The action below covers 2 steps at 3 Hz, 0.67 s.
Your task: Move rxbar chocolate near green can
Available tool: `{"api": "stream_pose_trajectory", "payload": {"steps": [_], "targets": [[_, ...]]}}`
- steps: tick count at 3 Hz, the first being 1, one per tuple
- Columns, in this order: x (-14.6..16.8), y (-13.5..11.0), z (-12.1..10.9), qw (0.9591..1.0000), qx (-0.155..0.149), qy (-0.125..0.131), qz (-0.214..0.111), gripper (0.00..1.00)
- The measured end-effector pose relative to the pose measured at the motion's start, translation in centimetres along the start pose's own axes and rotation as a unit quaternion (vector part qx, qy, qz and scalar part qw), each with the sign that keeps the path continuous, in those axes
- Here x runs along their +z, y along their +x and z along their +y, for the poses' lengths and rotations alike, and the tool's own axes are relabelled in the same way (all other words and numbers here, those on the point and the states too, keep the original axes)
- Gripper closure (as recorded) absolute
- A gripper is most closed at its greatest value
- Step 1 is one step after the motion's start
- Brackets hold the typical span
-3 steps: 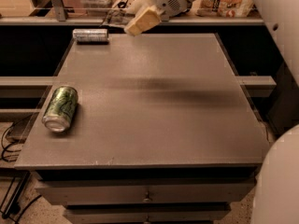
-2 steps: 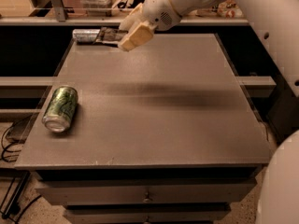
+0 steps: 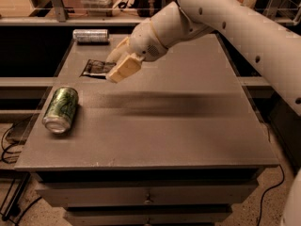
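Over the back left of the table (image 3: 188, 140): the gripper (image 3: 115, 68), on a white arm (image 3: 225, 18) stretched in from the upper right. Hangs tilted down and leftward. Covers the right end of the rxbar (image 3: 96, 68) in this view. Partly open and spreading; cannot tell whether still touching the wrapper.

Rxbar: at the gripper's fingers, above the tabletop near the left edge, black wrapper with pale marks, set roughly crosswise.

In front of it, apart from it and nearer the camera: the green can (image 3: 61, 109). Lies on its side close to the left edge, silver end facing forward, green and pale print up.

At the back left corner, behind the rxbar and apart from it: a silver can (image 3: 91, 35), also on its side, crosswise.

Across the middle of the tabletop: a dark band of shadow (image 3: 164, 105). Below the front edge: a drawer (image 3: 146, 194). On the floor at left: cables (image 3: 7, 145).
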<state>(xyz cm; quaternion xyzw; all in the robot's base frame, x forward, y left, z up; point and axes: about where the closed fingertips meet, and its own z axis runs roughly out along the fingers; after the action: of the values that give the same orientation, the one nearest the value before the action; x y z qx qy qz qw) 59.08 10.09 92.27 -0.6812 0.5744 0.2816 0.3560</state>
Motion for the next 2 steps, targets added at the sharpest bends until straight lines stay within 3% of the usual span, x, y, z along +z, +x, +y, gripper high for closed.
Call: {"api": "stream_pose_trajectory", "payload": {"steps": [2], "targets": [[2.9, 2.5, 4.1, 0.9989, 0.041, -0.023, -0.006, 0.12]]}}
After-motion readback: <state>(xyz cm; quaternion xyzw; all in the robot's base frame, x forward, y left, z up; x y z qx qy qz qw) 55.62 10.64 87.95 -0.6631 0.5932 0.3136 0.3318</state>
